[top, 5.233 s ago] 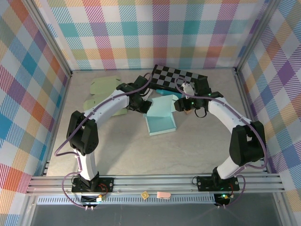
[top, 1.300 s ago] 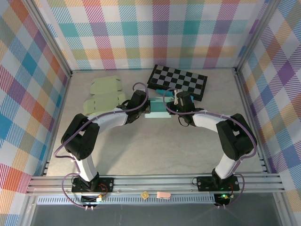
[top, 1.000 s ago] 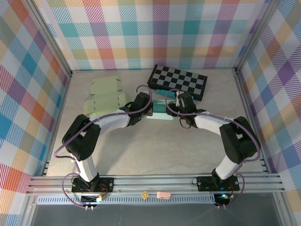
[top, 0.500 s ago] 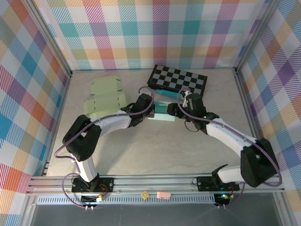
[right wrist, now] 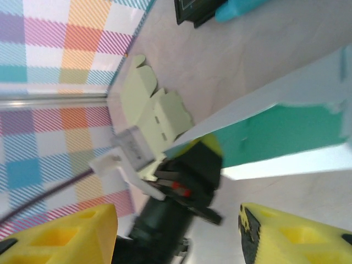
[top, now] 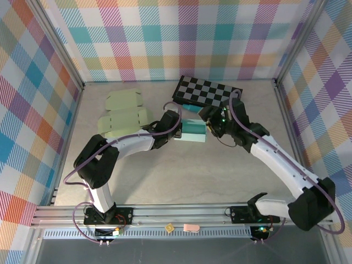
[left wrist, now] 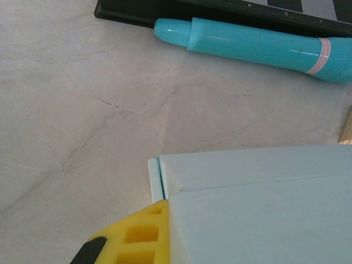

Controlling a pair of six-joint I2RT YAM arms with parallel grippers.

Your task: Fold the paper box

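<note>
The paper box (top: 193,132) sits on the table (top: 192,176), a bit past the middle, between the two arms. It is blue-green and partly folded up.

The left pincer (top: 177,127) is at the left end of the box. It is squeezed tight on the box's side wall. In the left wrist view one yellow finger (left wrist: 135,242) peeks out from under the pale blue card (left wrist: 258,214) - the other finger is hidden by it.

The right pincer (top: 211,127) is just beside the right end of the box. Its two yellow fingers (right wrist: 60,234) stand wide apart and nothing is between them. In its own view it looks across the box (right wrist: 286,129) to the black left pincer (right wrist: 209,148) on the other side.

A blue-green marker (left wrist: 253,45) lies on the table behind the box, right against the edge of a black and white checkered board (top: 209,93). The marker and the box are near each other but not touching.

One flat pale green card piece lies off to the left - well apart from the box.
</note>
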